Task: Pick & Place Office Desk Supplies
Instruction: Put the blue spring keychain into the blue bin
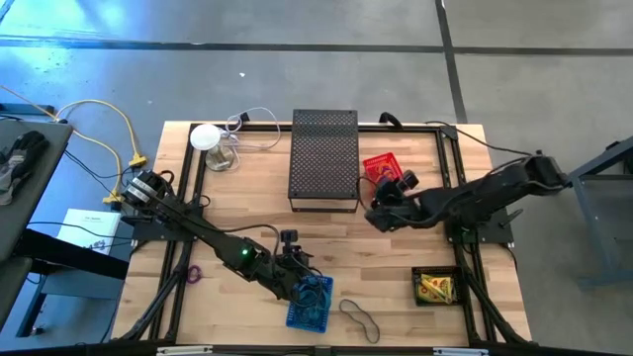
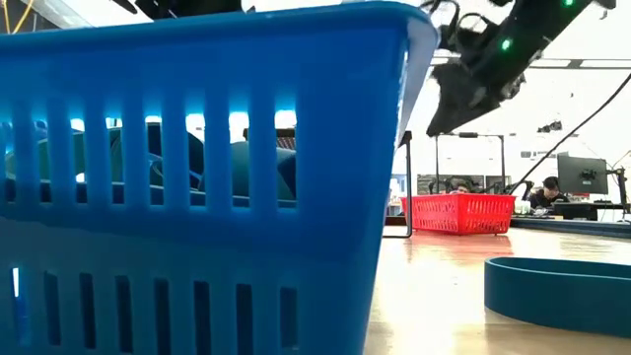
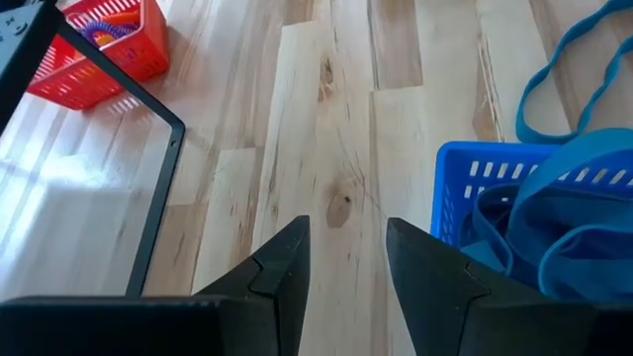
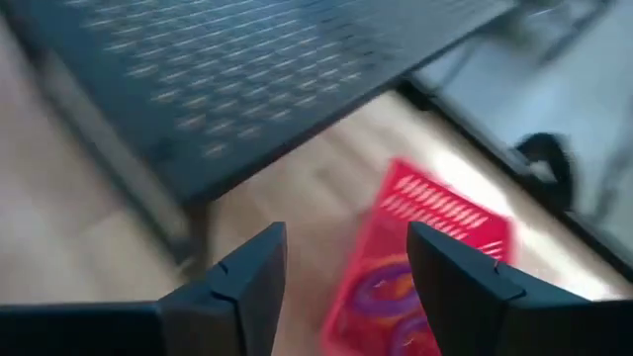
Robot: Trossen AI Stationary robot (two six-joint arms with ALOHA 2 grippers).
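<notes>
My left gripper (image 1: 297,265) is open and empty over bare wood, right beside the blue basket (image 1: 310,303), which holds blue bands (image 3: 554,222). My right gripper (image 1: 379,210) is open and empty, above the table by the red basket (image 1: 382,166), which holds purple band loops (image 4: 381,292). A dark blue-grey band loop (image 1: 360,317) lies flat on the table near the front edge; it also shows in the left wrist view (image 3: 554,69). A purple loop (image 1: 193,274) lies at the left. Yellow-and-red packets (image 1: 434,288) lie in a small black tray.
The tall black mesh box (image 1: 324,158) stands at the back middle, next to the red basket. A white round object with a thin cable (image 1: 206,136) sits at the back left. A black frame rail (image 3: 158,188) runs along the table. Bare wood lies between the baskets.
</notes>
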